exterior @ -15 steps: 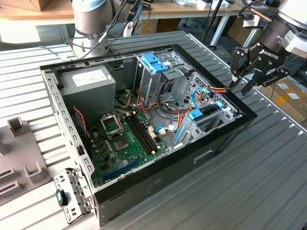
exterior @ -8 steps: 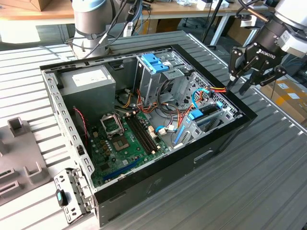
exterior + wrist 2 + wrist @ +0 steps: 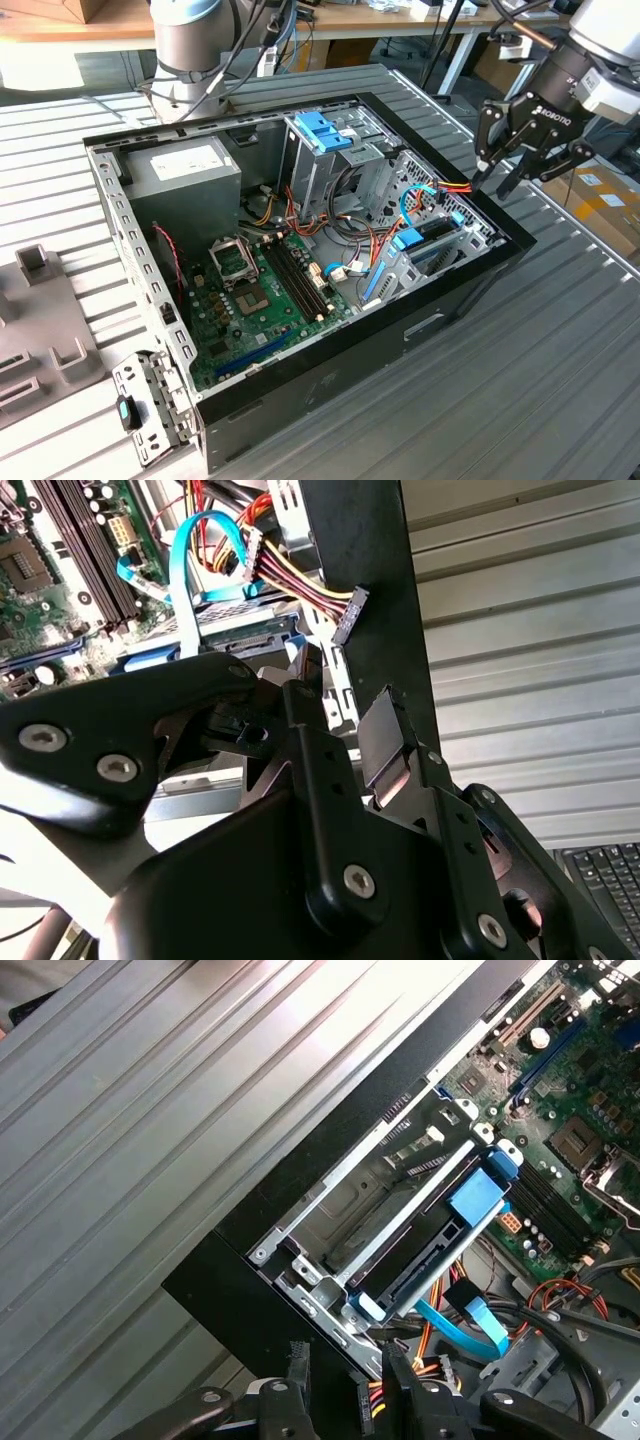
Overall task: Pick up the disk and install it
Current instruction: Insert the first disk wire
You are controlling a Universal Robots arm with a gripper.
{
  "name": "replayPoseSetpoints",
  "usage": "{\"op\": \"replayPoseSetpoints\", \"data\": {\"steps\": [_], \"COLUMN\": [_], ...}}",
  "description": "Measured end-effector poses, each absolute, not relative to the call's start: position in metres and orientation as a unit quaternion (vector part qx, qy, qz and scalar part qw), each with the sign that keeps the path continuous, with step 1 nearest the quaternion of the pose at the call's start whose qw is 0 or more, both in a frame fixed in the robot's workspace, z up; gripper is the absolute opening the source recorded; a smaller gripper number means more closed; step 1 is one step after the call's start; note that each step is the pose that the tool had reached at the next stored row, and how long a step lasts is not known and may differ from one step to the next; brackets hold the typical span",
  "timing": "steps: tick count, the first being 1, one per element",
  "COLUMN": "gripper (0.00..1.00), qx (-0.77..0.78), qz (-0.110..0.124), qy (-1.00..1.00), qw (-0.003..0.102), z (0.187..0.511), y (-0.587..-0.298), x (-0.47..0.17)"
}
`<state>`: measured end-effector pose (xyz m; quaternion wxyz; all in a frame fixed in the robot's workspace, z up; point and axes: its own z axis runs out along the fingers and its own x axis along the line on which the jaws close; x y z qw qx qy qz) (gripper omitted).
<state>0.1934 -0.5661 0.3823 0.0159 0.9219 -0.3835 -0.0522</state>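
Disk [image 3: 432,243] sits edge-on in the drive bay of the open computer case [image 3: 440,325], at about 3 o'clock from the motherboard [image 3: 262,290] in the exterior view, its blue rail tabs showing and a blue data cable [image 3: 185,580] curling beside it. In the first wrist view the disk [image 3: 415,1250] lies slotted inside the metal bay (whether it is fully latched or cabled cannot be told). The claw [image 3: 510,160] hangs just outside the case rim at roughly 2 o'clock from the disk, fingers spread and holding nothing. Judging by this, pick-up and insertion look done, with little or nothing left. The ribbed metal counter [image 3: 560,380] carries the case.
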Motion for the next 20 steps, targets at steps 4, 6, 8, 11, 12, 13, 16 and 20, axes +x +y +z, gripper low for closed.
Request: {"op": "replayPoseSetpoints", "data": {"steps": [4,6,8,11,12,13,16,20], "gripper": [0.42,0.42,0.42,0.42,0.42,0.42,0.42,0.42], "qx": [0.922,0.922,0.922,0.922,0.922,0.922,0.922,0.922], "qz": [-0.052,-0.052,-0.052,-0.052,-0.052,-0.052,-0.052,-0.052], "qy": [-0.384,-0.384,-0.384,-0.384,-0.383,-0.384,-0.383,-0.384], "qw": [0.016,0.016,0.016,0.016,0.016,0.016,0.016,0.016], "z": [0.3808,0.3801,0.3791,0.3776,0.3772,0.3766,0.3746,0.3724], "y": [-0.5659,-0.5657,-0.5656,-0.5654,-0.5654,-0.5653,-0.5651,-0.5648], "x": [0.1933,0.1934,0.1934,0.1933,0.1934,0.1934,0.1934,0.1934]}}
